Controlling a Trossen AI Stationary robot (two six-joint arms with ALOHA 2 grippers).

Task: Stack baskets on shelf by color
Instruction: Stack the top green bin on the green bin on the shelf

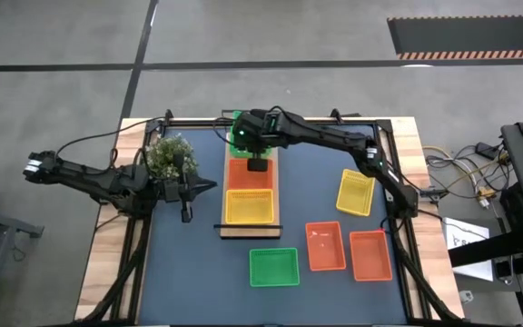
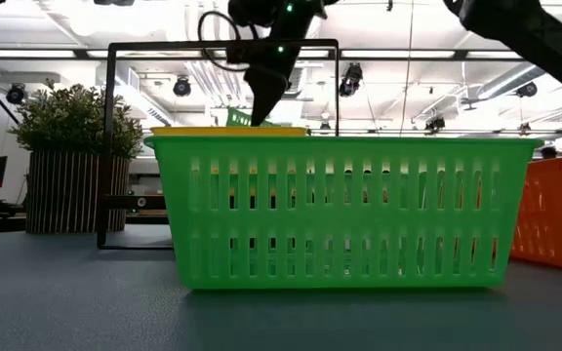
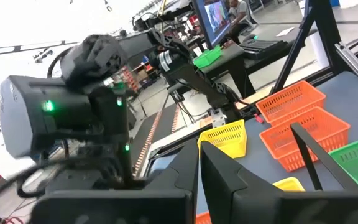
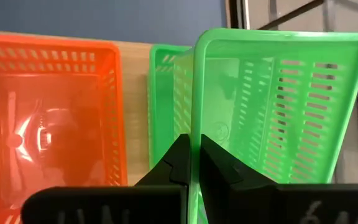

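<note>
**Green basket held over the far end of the shelf**

The right end effector [image 4: 191,163] is above the far end of the shelf [image 1: 251,232], and its two fingers are pressed on the rim of a green basket [image 4: 278,106]. The basket hangs tilted over another green basket [image 4: 166,93], which already sits on the far end of the shelf. In the right wrist view the held basket partly covers the one below; I cannot tell if they touch.

On the middle of the shelf there is a red-orange basket [image 1: 248,173], just beside the green one. On the near end of the shelf there is a yellow basket [image 1: 249,207].

Other baskets are on the dark blue counter [image 1: 189,263], off the shelf. A green basket [image 1: 273,267] lies just in front of the near end of the shelf. Two red-orange baskets [image 1: 325,247] [image 1: 370,255] lie side by side to the right of the shelf's near end. A single yellow basket [image 1: 355,193] lies to the right of the shelf, well apart from it and a little turned.

The left end effector [image 1: 187,214] waits to the left of the shelf, with its fingers pressed together and nothing between them. A potted plant [image 1: 171,156] stands close to it, also on the left of the shelf.
</note>
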